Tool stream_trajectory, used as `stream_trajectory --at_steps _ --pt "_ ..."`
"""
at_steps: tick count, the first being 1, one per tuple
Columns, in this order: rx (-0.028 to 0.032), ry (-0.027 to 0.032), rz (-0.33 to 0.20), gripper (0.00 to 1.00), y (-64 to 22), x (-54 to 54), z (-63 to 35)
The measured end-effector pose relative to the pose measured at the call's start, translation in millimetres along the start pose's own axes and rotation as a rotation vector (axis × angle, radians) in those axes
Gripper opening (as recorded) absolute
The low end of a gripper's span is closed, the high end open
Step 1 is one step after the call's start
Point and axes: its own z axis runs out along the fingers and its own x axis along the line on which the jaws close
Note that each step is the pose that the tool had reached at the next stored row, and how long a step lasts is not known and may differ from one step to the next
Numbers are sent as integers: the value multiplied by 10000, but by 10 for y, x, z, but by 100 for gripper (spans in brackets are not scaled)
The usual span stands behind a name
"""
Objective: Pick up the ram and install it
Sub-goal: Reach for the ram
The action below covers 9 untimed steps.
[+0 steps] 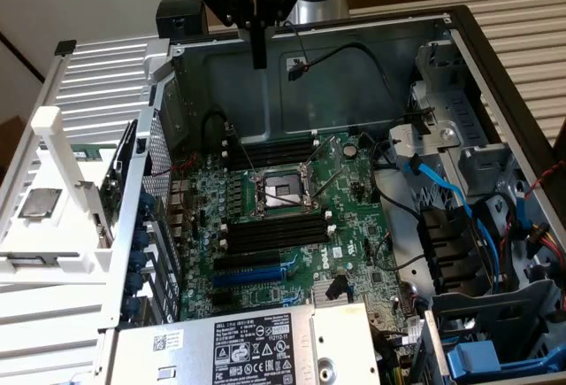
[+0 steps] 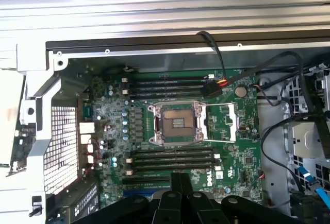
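The tool [image 1: 257, 62] hangs shut, seemingly with nothing in it, above the open computer case [image 1: 221, 84]; the black memory slots [image 1: 274, 230] all look empty, and where the ram lies I cannot tell, so picking and installing both seem left to do.

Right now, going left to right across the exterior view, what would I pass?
white plastic frame → perforated metal grille → processor socket on the green board → blue cable
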Motion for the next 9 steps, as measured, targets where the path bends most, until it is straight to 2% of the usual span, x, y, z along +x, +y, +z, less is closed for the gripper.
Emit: stream_trajectory --at_steps 6,7,9 --pt "-3 -26 0 10 -17 242 -5" --pt "-4 -39 -3 10 -23 328 -7" --pt "-3 -49 -1 10 -30 420 -9"
